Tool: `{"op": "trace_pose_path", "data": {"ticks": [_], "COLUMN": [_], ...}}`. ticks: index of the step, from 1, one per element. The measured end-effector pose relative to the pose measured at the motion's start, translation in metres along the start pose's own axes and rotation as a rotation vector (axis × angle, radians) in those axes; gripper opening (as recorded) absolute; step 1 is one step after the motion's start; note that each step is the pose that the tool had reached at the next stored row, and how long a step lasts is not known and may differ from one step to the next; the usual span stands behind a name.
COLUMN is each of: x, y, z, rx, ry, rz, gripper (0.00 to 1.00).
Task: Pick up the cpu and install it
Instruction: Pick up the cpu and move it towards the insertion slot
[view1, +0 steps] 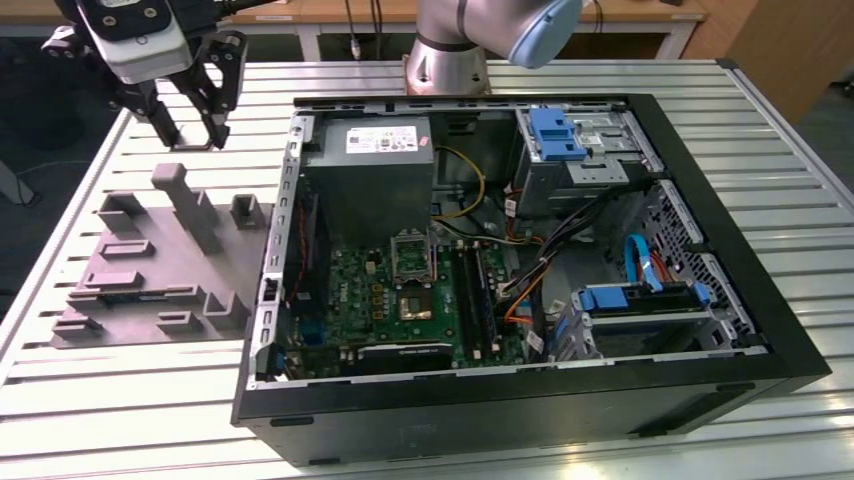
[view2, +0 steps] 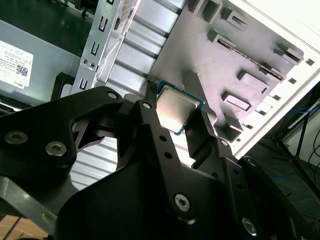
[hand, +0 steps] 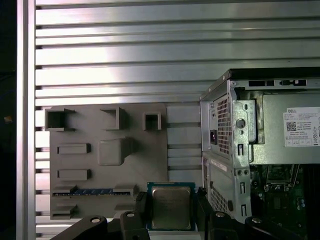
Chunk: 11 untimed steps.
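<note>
From my screen, several things are cut off or covered. In the exterior view the arm (view1: 481, 40) runs out of the picture at the top. In that view I cannot make out what sits between the two dark fingers (view1: 216, 120) of the hand (view1: 191, 135). The hand hangs in the air at the exterior view's left of the open computer case (view1: 534, 410). It is over the side of the slatted tabletop (view1: 134, 400) where the grey moulded tray (view1: 147, 270) lies, and it is apart from the tray.

Inside the case, the black-framed socket (view1: 411, 258) sits on the green board (view1: 387, 300), close to the grey power box (view1: 374, 170). What is inside the socket is too small for me to tell. In the first wrist view the board is mostly in shadow behind the case wall.

Both wrist views show the grasp well. The cpu (hand: 171, 206) is a thin square chip with a pale metal top and a darker rim. It is clamped between the two fingers, one pressing on each opposite edge, so the hand is closed only as far as the chip's width. The hand's black body does not cover the chip's near edge in either wrist view, so I see almost the whole top face of the chip. Its underside is hidden from me.
</note>
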<state>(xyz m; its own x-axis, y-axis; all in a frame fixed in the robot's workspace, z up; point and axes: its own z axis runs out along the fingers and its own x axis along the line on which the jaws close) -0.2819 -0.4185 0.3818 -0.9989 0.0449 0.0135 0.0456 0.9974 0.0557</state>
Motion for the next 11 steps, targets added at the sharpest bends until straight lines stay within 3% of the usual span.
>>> {"op": "trace_pose_path", "data": {"ticks": [11], "x": [-0.011], "y": [0.0005], "z": [-0.0002], "rx": [0.0], "ry": [0.0001], "rz": [0.0], "gripper": [0.47]}}
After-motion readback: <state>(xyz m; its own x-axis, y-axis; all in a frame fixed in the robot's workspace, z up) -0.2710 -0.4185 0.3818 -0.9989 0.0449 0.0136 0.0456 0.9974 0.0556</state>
